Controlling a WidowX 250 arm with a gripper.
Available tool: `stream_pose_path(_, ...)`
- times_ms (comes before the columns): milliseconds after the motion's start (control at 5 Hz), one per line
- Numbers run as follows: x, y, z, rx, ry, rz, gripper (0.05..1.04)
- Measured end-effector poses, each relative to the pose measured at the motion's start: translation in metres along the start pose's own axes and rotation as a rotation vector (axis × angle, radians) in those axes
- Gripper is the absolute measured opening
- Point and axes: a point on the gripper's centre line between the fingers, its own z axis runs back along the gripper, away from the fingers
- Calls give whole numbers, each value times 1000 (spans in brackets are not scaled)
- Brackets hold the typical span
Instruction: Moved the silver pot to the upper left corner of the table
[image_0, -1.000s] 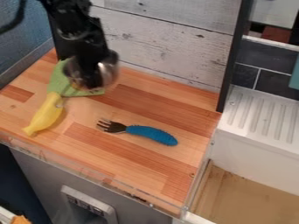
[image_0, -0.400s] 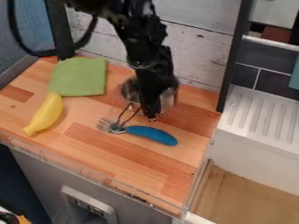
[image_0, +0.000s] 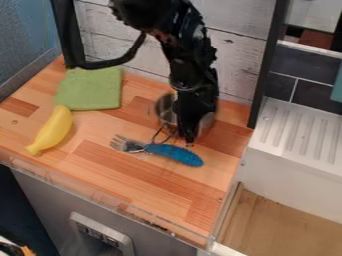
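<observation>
With our jaws closed on the silver pot (image_0: 165, 107) at the right rear of the tabletop (image_0: 133, 176), we risk its wire handle (image_0: 158, 134) snagging the blue-handled fork (image_0: 175, 154) if we carry it too low.

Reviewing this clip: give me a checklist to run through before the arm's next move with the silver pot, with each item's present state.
1. Silver pot at the upper left corner: not ok; it stands farther right, near the back wall.
2. Pincer at the pot: ok; it hangs in front of it, covering part.
3. Firm grip on the pot: cannot tell; it has moved along with the pincer.
4. Upper left area free: not ok; the green cloth lies there.
5. Fork clear of the pot: cannot tell; it lies close in front.
6. Banana apart from the pot: ok; it lies at the left, before the cloth.
</observation>
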Motion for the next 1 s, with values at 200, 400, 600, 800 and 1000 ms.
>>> stream_pose_path(200, 7, -1, -10, -11, 8, -24, 90)
stream_pose_path(400, 5, -10, -12, -2, 30, -13, 258)
stream_pose_path(600, 6, -10, -4, 18, 16, -7, 539)
stream_pose_path(800, 7, -7, 8, 41, 2, -12, 854)
stream_pose_path(1000, 8, -8, 21, 36, -12, -11, 1017)
